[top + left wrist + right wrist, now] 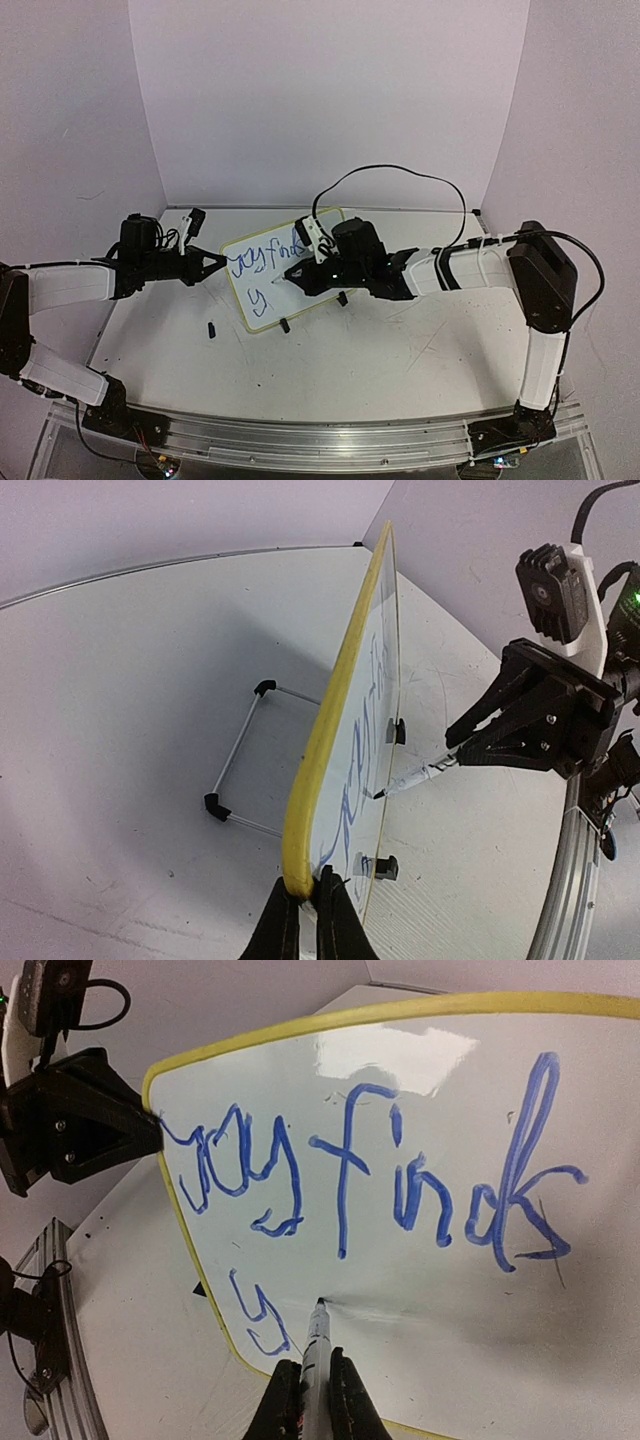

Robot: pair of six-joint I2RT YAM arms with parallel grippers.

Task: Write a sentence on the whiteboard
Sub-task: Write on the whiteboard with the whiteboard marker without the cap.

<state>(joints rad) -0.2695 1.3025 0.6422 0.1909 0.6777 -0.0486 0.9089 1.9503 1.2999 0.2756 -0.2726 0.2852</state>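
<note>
Your top camera looks down from high behind the near edge, taking in the whole table (pixel 400 350) from well back. Your left wrist view sits low and close, sighting edge-on along the whiteboard (pixel 335 720) toward the right gripper (pixel 452 757). Your right wrist view faces the written side up close, the left gripper (pixel 150 1135) at its margin. All three share the board, and probably the marker (pixel 316 1345).

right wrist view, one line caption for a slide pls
Right tool holds a marker tip to the whiteboard below blue handwriting while the left tool clamps its edge.
</note>
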